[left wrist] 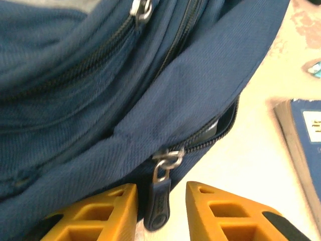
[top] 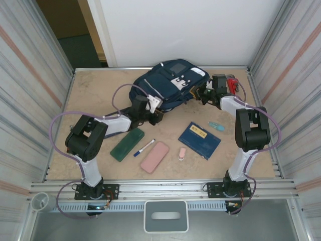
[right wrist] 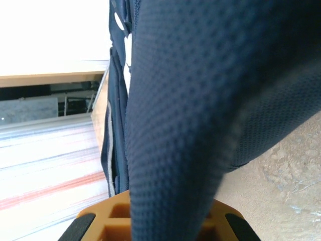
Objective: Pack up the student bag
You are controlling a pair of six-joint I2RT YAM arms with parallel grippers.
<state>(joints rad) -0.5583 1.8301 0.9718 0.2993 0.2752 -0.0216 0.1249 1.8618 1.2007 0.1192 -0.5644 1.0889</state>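
From above, the student bag [top: 168, 83] lies on the tabletop [top: 95, 95] just beyond both claws. The left wrist view adds a zipper pull [left wrist: 158, 203] hanging between the parted fingers of the left claw [left wrist: 160, 188], not pinched. The right claw [right wrist: 165, 213] is clamped on the bag's padded fabric.

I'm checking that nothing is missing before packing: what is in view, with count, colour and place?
student bag: one, navy-blue, rear centre
zipper pull: one, dark, on the bag's lower zip
pencil case: one, green, front left
marker pen: one, white and blue, beside the green case
pink case: one, front centre
small pink item: one, left of the book
book: one, dark-blue, yellow label, front right
small teal item: one, behind the book
table: one, beige
left gripper: one, orange fingers apart, either side of the zipper pull
right gripper: one, orange, shut on bag fabric
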